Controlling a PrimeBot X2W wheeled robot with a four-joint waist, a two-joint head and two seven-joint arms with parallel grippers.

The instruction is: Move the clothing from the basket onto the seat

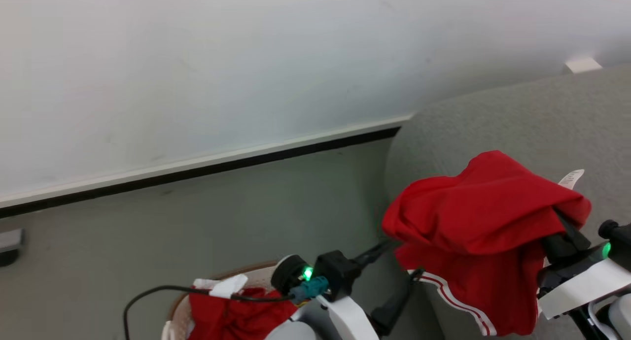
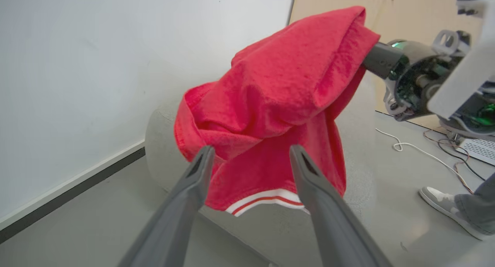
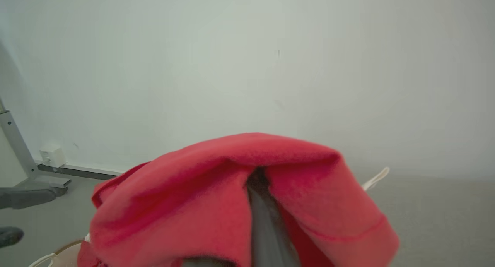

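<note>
- Left hand (image 2: 252,148): gapes wide, grasps nothing, points at the white-striped hem of the hanging clothing (image 1: 483,217).
- Beneath that arm: basket (image 1: 178,314) on the floor (image 1: 246,207), more red clothing heaped inside.
- Right hand (image 3: 260,189): clenches tight on the red piece, holds it up over the edge of the seat (image 1: 517,118).
- Behind: pale wall (image 1: 197,59), dark baseboard (image 1: 197,174).

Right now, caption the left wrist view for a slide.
Open left gripper faces a red garment draped over the right gripper.
</note>
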